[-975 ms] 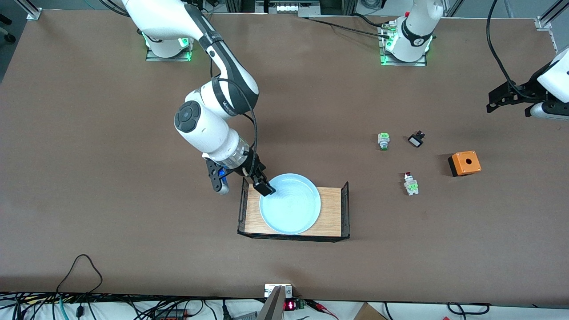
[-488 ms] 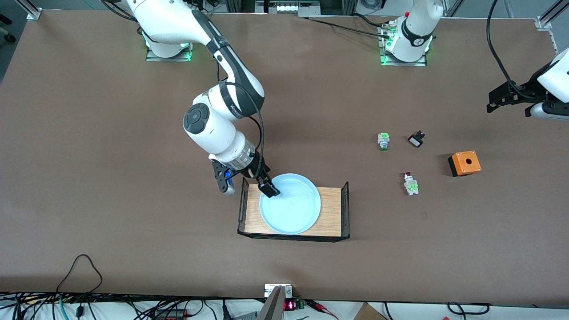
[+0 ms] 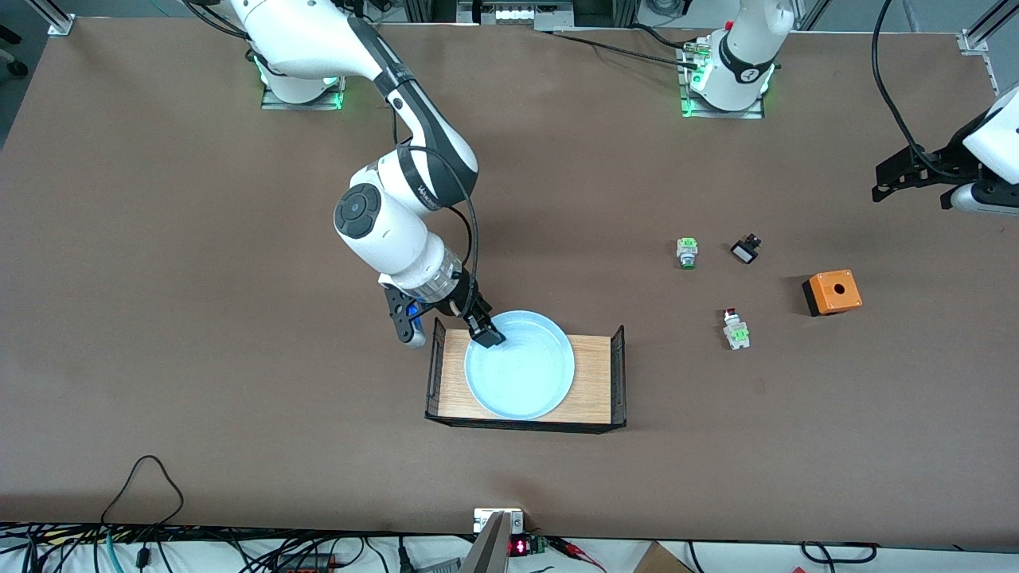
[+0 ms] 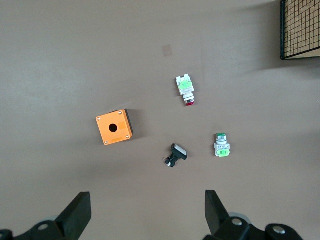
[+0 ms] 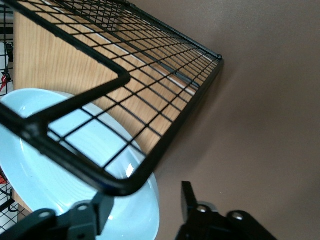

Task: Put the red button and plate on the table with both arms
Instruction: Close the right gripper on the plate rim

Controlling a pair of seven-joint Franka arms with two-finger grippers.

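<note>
The pale blue plate [image 3: 521, 370] [image 5: 75, 150] lies in a light-wood tray [image 3: 593, 374] on the brown table [image 3: 199, 318]. My right gripper [image 3: 476, 325] [image 5: 145, 200] is down at the plate's rim, at the tray's end toward the right arm. One finger stands inside the plate and the other outside it, with a gap still showing at the rim. The red button [image 3: 734, 328] [image 4: 186, 90] lies on the table toward the left arm's end. My left gripper [image 3: 911, 191] [image 4: 146, 197] hangs open high over the table's left-arm end, holding nothing.
A green-capped switch [image 3: 687, 252] [image 4: 220, 145], a small black switch [image 3: 745, 251] [image 4: 175, 155] and an orange box with a hole [image 3: 832, 291] [image 4: 114, 127] lie near the red button. The tray's black wire-mesh end [image 5: 150, 65] rises right beside my right gripper.
My right arm has shifted a little toward the plate and lowered its gripper onto the rim, and the fingers have drawn closer together. The left arm has not moved.
</note>
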